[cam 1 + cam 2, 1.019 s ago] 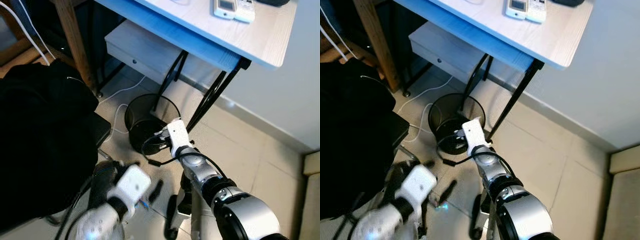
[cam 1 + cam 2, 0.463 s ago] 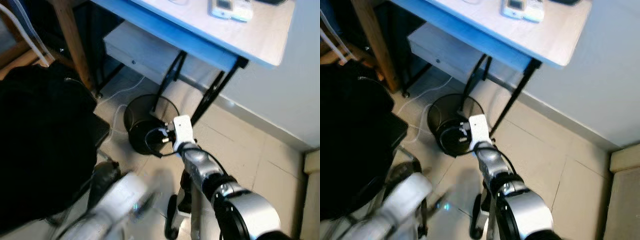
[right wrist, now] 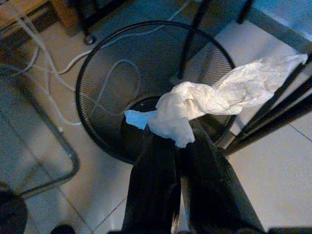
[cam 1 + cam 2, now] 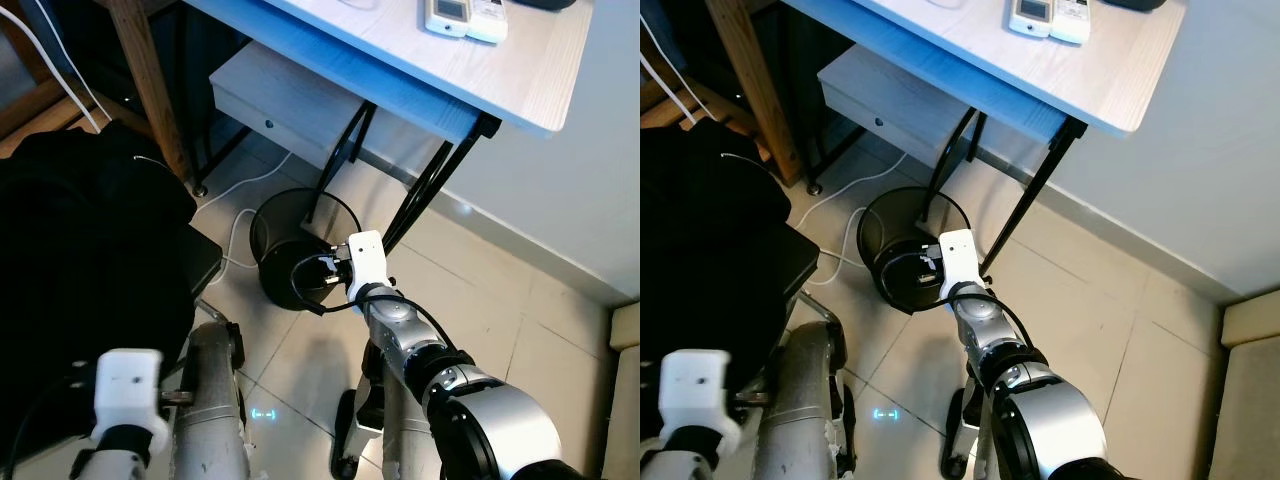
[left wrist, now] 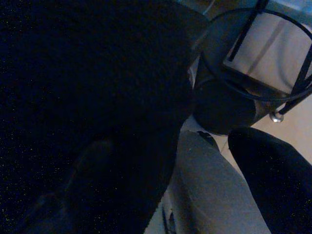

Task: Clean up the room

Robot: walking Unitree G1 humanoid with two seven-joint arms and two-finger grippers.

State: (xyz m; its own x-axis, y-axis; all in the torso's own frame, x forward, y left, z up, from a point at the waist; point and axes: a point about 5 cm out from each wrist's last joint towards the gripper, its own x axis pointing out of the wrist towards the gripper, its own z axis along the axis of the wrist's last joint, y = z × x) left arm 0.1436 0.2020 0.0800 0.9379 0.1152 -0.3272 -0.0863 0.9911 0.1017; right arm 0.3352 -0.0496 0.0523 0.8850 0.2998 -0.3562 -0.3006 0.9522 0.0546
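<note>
The right arm reaches forward and down, its right gripper (image 3: 176, 146) poised above the rim of the black mesh bin (image 3: 97, 73), with the 2 black fingers (image 3: 151, 185) pressed together on a crumpled white tissue (image 3: 195, 105). The left arm is drawn back well short of the bin, its white wrist block low beside the robot's silver leg. One dark finger of the left gripper (image 5: 273, 170) appears in the left wrist view.

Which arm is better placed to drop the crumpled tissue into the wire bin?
Right. The right gripper holds the crumpled tissue above the wire bin; the left arm hangs low beside the dark chair.
</note>
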